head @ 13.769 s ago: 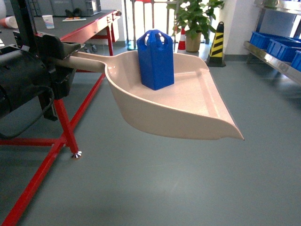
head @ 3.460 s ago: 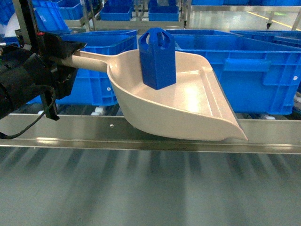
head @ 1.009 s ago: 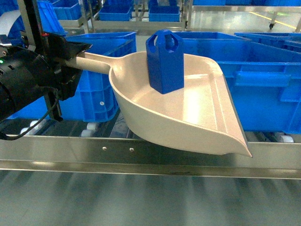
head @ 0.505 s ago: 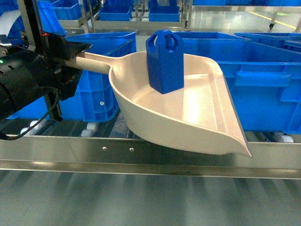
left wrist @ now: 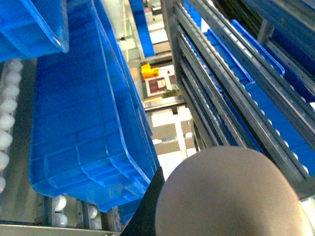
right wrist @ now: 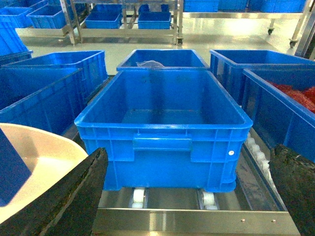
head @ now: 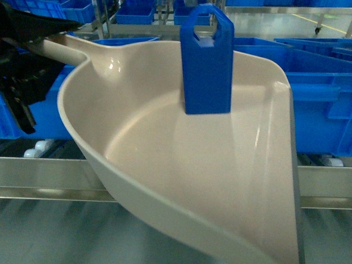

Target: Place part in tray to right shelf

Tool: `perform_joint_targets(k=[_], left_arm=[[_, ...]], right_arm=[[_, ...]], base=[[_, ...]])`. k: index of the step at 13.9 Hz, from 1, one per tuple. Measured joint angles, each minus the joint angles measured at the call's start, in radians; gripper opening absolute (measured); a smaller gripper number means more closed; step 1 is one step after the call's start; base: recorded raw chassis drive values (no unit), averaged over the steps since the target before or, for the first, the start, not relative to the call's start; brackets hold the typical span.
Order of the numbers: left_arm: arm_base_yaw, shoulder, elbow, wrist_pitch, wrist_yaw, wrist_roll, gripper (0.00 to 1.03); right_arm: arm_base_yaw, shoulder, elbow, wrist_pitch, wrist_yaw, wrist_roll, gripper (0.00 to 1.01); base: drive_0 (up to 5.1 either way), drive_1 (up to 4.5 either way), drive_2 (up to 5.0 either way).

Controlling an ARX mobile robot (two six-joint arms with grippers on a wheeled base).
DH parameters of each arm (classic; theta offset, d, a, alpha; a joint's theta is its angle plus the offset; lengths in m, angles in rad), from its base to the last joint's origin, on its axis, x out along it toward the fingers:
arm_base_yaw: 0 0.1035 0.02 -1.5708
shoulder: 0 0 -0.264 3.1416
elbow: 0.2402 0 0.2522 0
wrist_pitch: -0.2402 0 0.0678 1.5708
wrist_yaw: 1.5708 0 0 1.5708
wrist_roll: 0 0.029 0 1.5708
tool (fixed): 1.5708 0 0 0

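Observation:
The pale beige tray [head: 165,165] fills most of the head view, lifted high and close to the camera. My left gripper [head: 30,41] is shut on its handle at the upper left. The blue part [head: 206,60] stands upright in the tray near its back wall. In the left wrist view the handle's rounded end [left wrist: 231,196] lies against a black finger [left wrist: 147,211]. My right gripper [right wrist: 189,196] is open and holds nothing, facing the right shelf's steel front rail [right wrist: 197,221]. The tray's edge [right wrist: 39,162] and the part [right wrist: 10,172] show at that view's left.
An empty blue crate [right wrist: 162,123] sits on white rollers [right wrist: 138,196] straight behind the rail. More blue crates [right wrist: 44,93] flank it, and one on the right holds red items [right wrist: 300,96]. The shelf rail [head: 324,181] also runs behind the tray.
The tray has risen and swung closer to the head camera, now covering most of the rail. The part still stands in it. The left gripper moved up toward the frame's corner.

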Motion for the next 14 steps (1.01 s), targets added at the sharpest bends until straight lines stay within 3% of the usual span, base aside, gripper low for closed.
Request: perform_joint_targets(k=[3,7,9,10,12,13,14], left_arm=[[0.074,-0.080,0.100,-0.128,-0.078,0.002,0.14],[0.190,0.004,0.387,-0.299,-0.307,0.034,0.14],[0.224,0.034,0.492,-0.421,-0.393,0.085,0.14],[0.243,0.051,0.557,-0.486,-0.476,0.113,0.14],[0.270,0.092,0.664,-0.547,-0.577,0.167,0.14],[0.272,0.111,0.711,-0.568,-0.657,0.225,0.14],[0.264,0.122,0.727,-0.560,-0.741,0.307,0.14]], right_arm=[[0.000,0.000,0.000,0.000,0.000,0.000,0.98],[0.000,0.000,0.000,-0.001,0.000,0.000,0.98],[0.000,0.000,0.000,0.000,0.000,0.000,0.98],[0.000,0.000,0.000,0.000,0.000,0.000,0.98],[0.000,0.000,0.000,0.000,0.000,0.000,0.98],[0.000,0.000,0.000,-0.001,0.000,0.000,0.98],[0.000,0.000,0.000,0.000,0.000,0.000,0.98]], base=[[0.0,0.00,0.0],[0.0,0.00,0.0],[0.0,0.00,0.0],[0.0,0.00,0.0],[0.0,0.00,0.0],[0.0,0.00,0.0],[0.0,0.00,0.0]])
